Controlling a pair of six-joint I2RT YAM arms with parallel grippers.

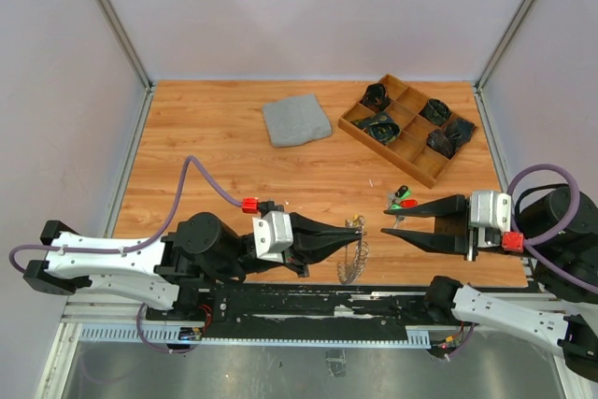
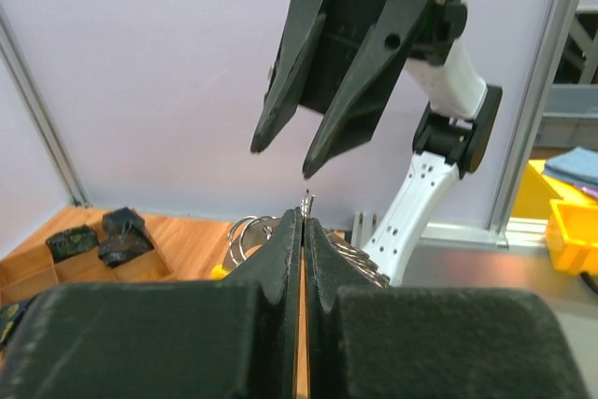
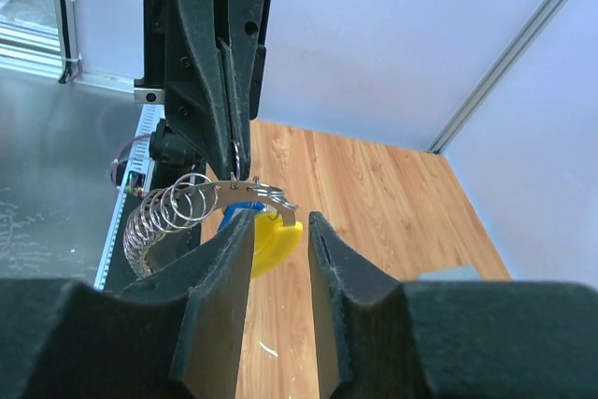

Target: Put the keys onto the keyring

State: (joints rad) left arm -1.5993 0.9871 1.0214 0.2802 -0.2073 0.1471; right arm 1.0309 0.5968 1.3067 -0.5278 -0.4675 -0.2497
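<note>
My left gripper (image 1: 353, 230) is shut on the keyring (image 1: 355, 255), a silvery string of loops that hangs below its tips. In the left wrist view a thin ring end (image 2: 307, 201) sticks out between the closed fingers. In the right wrist view the keyring (image 3: 173, 214) carries a yellow key (image 3: 273, 242) and a blue key (image 3: 232, 213). My right gripper (image 3: 277, 235) is open, its fingertips just short of the yellow key without touching it. A green key and a red key (image 1: 404, 198) lie on the table beside the right gripper (image 1: 388, 222).
A folded grey cloth (image 1: 295, 121) lies at the back middle. A wooden compartment tray (image 1: 385, 152) with dark objects stands at the back right. Metal frame posts and pale walls enclose the table.
</note>
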